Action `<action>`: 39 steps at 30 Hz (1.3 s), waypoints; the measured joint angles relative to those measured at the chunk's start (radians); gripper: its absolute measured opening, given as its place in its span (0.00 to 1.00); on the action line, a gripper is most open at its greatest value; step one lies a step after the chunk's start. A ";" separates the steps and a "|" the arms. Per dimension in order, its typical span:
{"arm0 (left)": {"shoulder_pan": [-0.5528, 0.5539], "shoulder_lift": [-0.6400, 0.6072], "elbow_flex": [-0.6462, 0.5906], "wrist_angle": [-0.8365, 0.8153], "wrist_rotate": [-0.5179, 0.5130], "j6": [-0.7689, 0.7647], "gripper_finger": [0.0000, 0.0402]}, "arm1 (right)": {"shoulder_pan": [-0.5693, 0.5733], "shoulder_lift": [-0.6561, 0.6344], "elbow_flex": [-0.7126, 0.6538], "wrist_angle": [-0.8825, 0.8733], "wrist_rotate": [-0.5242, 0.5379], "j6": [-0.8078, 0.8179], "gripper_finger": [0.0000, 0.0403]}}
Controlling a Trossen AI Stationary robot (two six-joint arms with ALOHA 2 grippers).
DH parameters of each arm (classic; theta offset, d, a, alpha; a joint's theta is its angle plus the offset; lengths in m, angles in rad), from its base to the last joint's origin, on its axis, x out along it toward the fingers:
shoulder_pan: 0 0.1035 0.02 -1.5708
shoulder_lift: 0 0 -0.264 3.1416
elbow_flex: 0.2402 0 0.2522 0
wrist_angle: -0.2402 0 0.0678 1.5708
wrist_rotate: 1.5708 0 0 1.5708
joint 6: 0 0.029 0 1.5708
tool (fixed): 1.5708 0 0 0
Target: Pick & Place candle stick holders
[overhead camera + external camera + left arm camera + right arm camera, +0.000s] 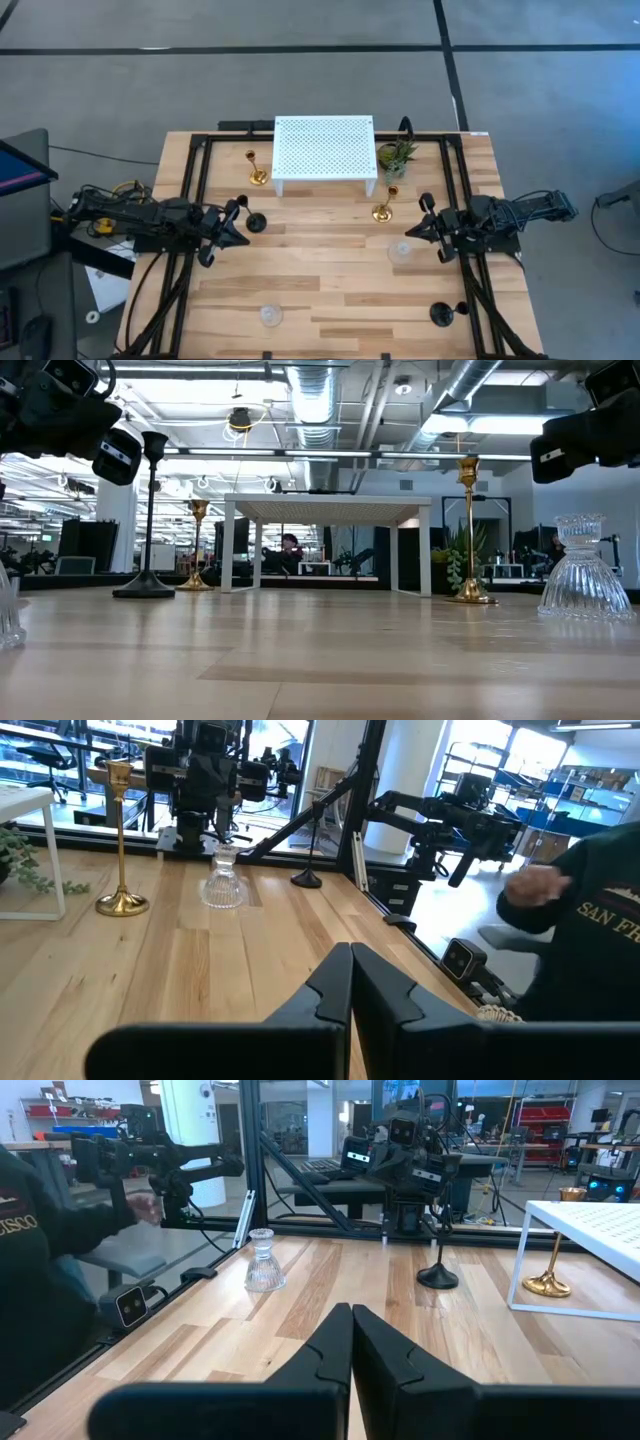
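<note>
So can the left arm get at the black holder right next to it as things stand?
Probably yes. The black holder stands upright just ahead of the left gripper with bare table around it and nothing between; the shut fingers would need to open first.

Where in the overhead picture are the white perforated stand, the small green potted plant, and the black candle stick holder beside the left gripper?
white perforated stand [323, 146], high view, middle of its top.
small green potted plant [396, 155], high view, its leaves.
black candle stick holder [256, 222], high view, its round base.
</note>
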 joint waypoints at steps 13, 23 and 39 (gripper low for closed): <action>0.000 0.000 0.000 0.004 0.000 0.007 0.01 | 0.000 0.000 0.000 0.000 0.000 0.000 0.00; 0.000 0.000 0.000 0.008 0.000 0.007 0.01 | 0.000 0.000 0.000 0.000 0.000 0.000 0.00; 0.000 0.000 0.000 0.015 0.000 0.007 0.01 | 0.000 0.000 0.000 0.000 0.000 0.000 0.00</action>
